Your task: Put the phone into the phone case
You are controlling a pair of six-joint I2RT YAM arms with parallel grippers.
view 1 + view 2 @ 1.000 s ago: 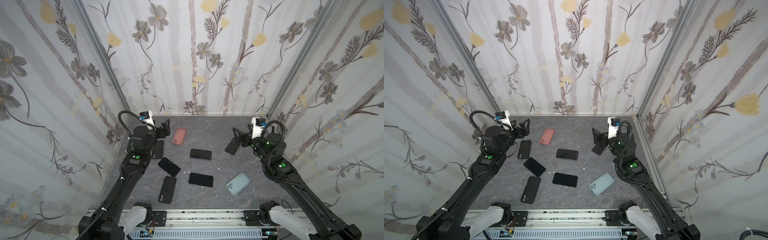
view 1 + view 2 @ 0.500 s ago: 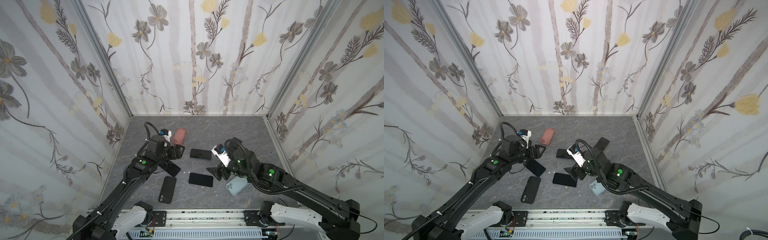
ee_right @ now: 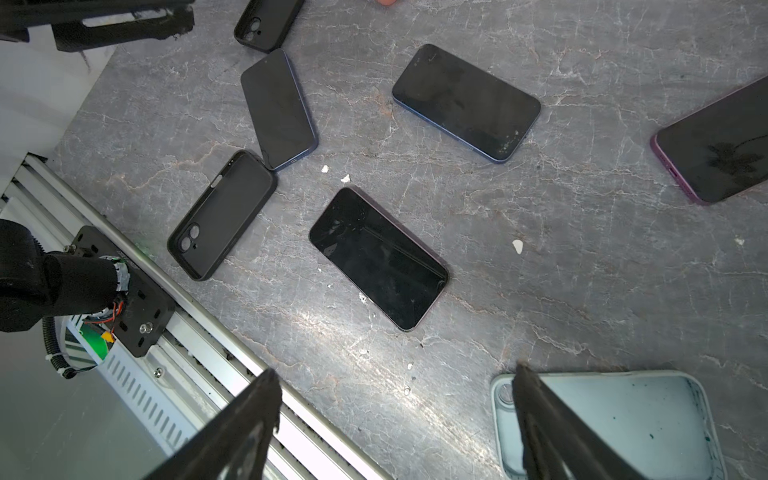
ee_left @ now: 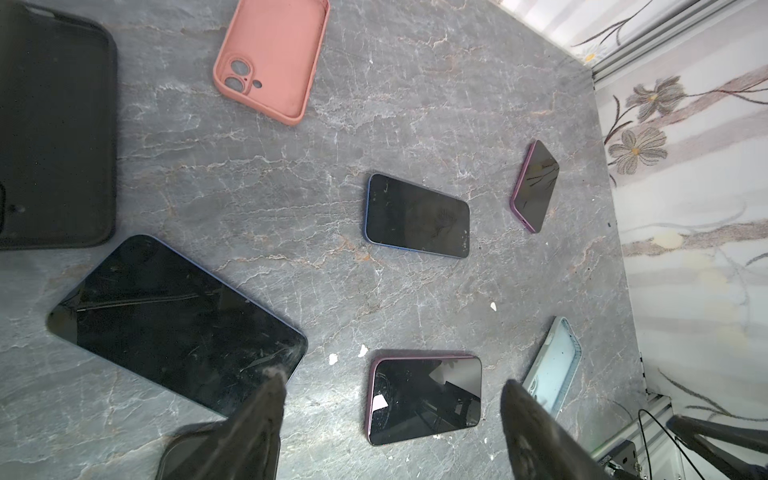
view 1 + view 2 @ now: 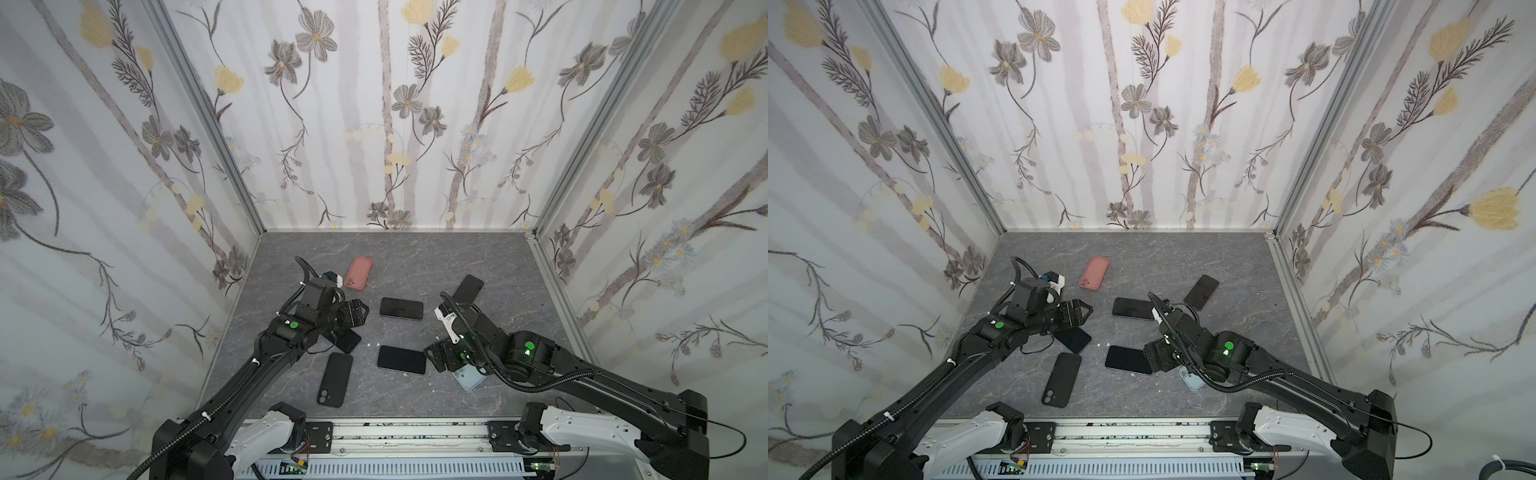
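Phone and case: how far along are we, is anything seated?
Done: nothing. The pink case, front black case and blue case show empty insides; no phone sits in them. In hand: nothing. The left hand and right hand are open, the right one partly over the blue case, near the front phone. Left: grasp a phone and fit it into a case.

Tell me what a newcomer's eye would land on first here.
The pink case toward the back of the grey table stands out among scattered dark phones. Over the clutter hover the left gripper and right gripper, both open and empty. A pale blue case lies just below the right gripper, near the front.
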